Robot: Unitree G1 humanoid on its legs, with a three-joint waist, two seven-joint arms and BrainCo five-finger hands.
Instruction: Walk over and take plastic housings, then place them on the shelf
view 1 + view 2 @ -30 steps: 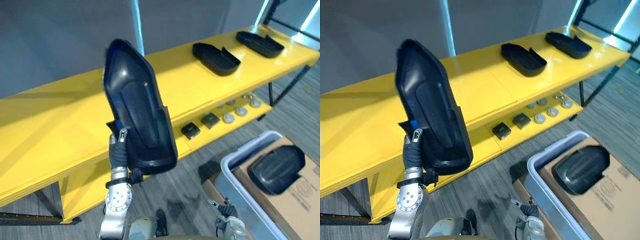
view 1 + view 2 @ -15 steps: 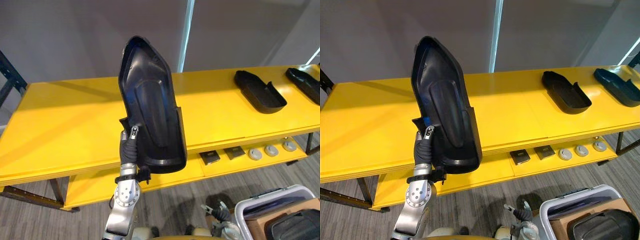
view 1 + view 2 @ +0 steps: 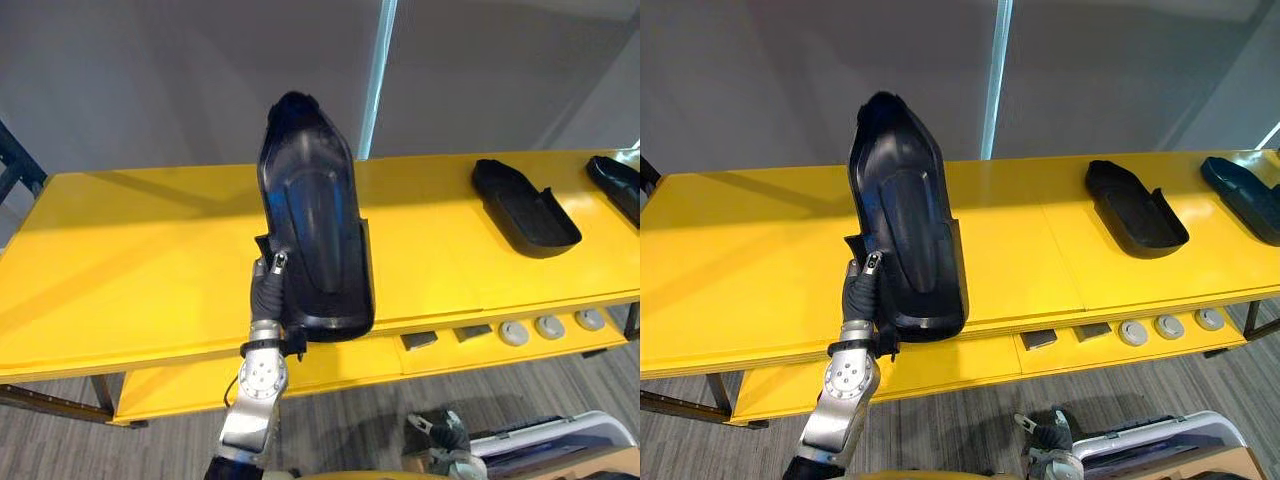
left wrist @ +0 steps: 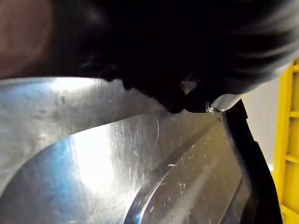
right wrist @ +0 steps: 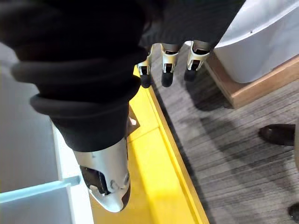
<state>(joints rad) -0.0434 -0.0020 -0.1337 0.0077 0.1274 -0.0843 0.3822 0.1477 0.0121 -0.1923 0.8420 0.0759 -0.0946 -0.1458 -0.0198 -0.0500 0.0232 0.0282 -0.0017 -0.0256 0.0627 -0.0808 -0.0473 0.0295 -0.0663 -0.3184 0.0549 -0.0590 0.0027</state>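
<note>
My left hand (image 3: pixel 268 295) fingers grip upright housing (image 3: pixel 315 235) over shelf (image 3: pixel 130 260); second housing (image 3: pixel 525 208) lies on shelf; right hand (image 5: pixel 167 59) fingers slack, empty.

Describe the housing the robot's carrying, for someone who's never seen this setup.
Find the long yellow shelf. In front of its middle, the left hand grips a black plastic housing by its left side edge. It alone stands upright; the nearer housing and the far housing lie flat on top, to the right.
</note>
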